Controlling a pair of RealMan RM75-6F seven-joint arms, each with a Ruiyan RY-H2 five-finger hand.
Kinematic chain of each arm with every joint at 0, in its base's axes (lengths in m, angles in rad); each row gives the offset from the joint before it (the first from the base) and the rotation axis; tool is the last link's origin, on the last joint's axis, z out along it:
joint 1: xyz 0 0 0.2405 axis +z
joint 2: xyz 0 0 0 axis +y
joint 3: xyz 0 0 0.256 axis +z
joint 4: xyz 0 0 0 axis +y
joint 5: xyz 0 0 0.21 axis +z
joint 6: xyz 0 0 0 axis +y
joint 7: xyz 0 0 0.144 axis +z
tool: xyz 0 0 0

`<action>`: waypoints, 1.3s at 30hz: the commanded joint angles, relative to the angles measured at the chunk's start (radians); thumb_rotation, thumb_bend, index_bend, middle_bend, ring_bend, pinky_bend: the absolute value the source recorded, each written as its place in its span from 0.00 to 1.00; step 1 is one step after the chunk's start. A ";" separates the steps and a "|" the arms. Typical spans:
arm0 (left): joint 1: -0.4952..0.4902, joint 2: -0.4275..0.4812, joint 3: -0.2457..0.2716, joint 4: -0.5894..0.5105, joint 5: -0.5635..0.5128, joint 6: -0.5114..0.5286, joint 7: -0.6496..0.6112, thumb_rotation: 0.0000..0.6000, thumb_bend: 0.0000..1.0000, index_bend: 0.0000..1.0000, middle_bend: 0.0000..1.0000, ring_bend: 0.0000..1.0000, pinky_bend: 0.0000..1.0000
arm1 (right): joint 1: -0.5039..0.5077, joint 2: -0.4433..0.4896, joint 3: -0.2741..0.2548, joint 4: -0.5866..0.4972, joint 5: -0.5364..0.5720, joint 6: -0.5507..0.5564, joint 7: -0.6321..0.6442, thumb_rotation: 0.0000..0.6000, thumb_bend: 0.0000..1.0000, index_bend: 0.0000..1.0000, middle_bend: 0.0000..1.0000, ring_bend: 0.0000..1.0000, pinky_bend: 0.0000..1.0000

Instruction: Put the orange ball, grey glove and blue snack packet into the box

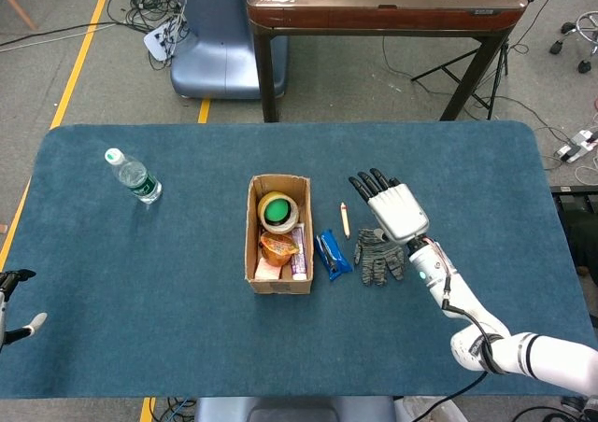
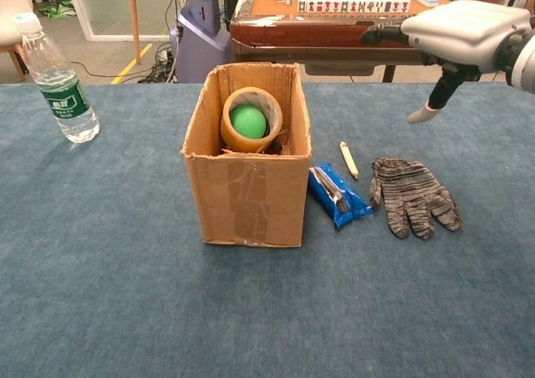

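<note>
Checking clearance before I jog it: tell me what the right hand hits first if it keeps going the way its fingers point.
Probably nothing: the right hand points toward the table's far edge, above bare cloth. The grey glove lies behind it. Height is unclear.

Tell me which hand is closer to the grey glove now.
The right hand. It hovers open just above and behind the grey glove, not touching it. The left hand is far off at the table's left edge.

A water bottle [image 1: 134, 176] lies on the blue tabletop [image 1: 140, 291], well left of the robot hand [image 1: 392, 209]; a pencil [image 1: 344, 218] lies just left of it.
</note>
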 commanded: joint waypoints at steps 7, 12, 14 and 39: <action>0.000 0.011 -0.003 -0.007 -0.012 -0.005 -0.001 1.00 0.12 0.32 0.36 0.28 0.40 | 0.005 -0.095 -0.030 0.179 -0.007 -0.114 0.128 1.00 0.00 0.17 0.20 0.12 0.39; 0.002 0.017 -0.001 -0.018 -0.016 -0.008 0.003 1.00 0.12 0.32 0.36 0.28 0.40 | 0.006 -0.133 -0.045 0.240 -0.036 -0.145 0.175 1.00 0.00 0.22 0.24 0.15 0.39; 0.002 0.019 0.000 -0.022 -0.018 -0.010 0.005 1.00 0.12 0.32 0.36 0.28 0.40 | 0.007 -0.145 -0.052 0.257 -0.046 -0.156 0.186 1.00 0.00 0.22 0.26 0.17 0.39; 0.007 0.025 0.001 -0.028 -0.020 -0.005 0.001 1.00 0.12 0.32 0.36 0.28 0.40 | 0.000 -0.222 -0.066 0.360 -0.046 -0.226 0.173 1.00 0.04 0.43 0.46 0.39 0.49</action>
